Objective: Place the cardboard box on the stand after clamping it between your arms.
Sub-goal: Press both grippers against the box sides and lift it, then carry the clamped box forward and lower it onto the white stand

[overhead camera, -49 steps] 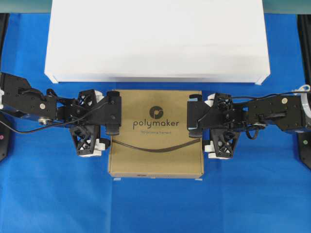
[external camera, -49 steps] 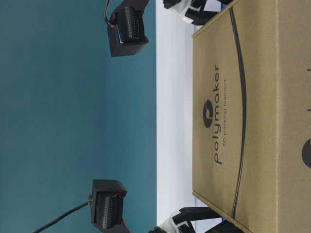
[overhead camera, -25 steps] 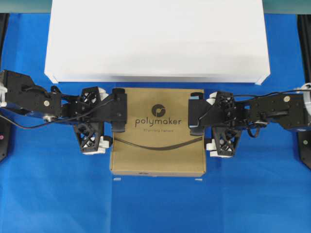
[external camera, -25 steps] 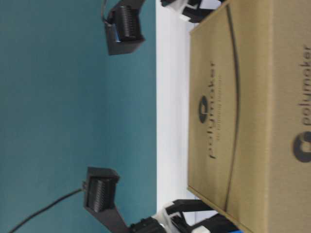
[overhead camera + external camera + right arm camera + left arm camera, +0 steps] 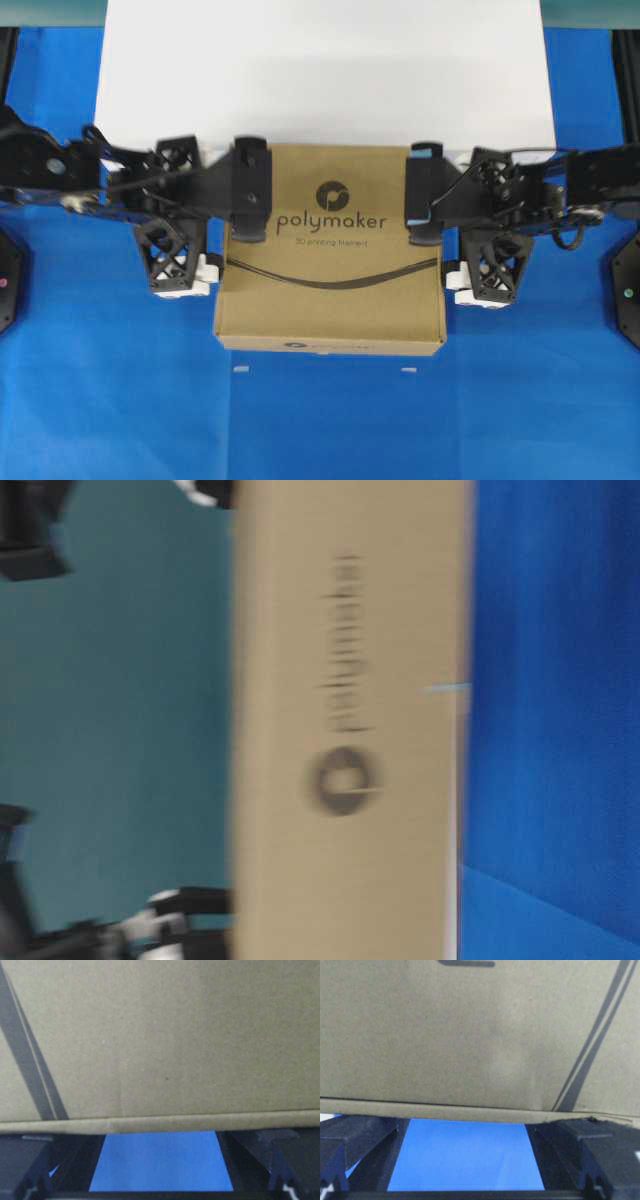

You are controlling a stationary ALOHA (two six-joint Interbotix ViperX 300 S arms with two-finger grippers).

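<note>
The cardboard box (image 5: 330, 265) is squeezed between the two arms just in front of the white stand (image 5: 325, 70), its far edge over the stand's near edge (the table-level view is blurred). The left pincer (image 5: 195, 215) and right pincer (image 5: 470, 220) are both spread wide, pressing the box's sides above the blue tabletop (image 5: 320, 430).

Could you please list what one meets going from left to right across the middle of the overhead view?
Blue table cover → left arm → left gripper → cardboard box → right gripper → right arm.
</note>
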